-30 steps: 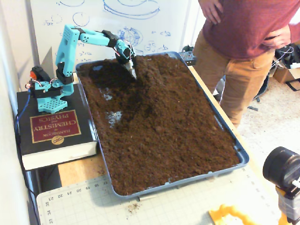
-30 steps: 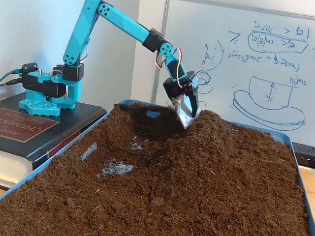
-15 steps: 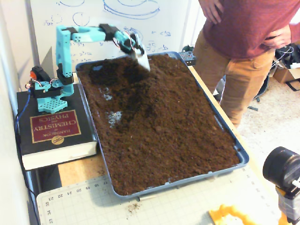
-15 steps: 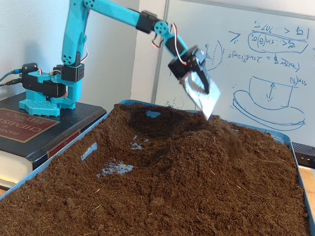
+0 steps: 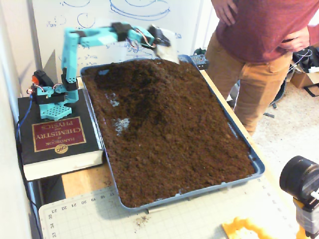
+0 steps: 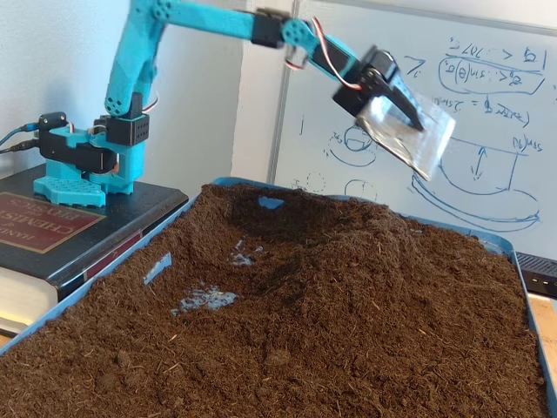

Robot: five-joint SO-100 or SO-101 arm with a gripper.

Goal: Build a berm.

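**Scoop raised above the ridge**

The berm sits at the tray's far end, upper centre in both fixed views; its long axis seems to run along the tray's length; the arm stretches nearly level, gripper clear above, clamping a shiny scoop blade tilted downward.

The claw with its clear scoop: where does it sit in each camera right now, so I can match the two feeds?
Fixed view looking down the tray: the claw is at top centre, raised above the tray's far end near the whiteboard.
Low fixed view at soil level: the claw is upper right, lifted clear of the soil, in front of the whiteboard drawings.
Shared landmark: the chemistry handbook under the arm's base.
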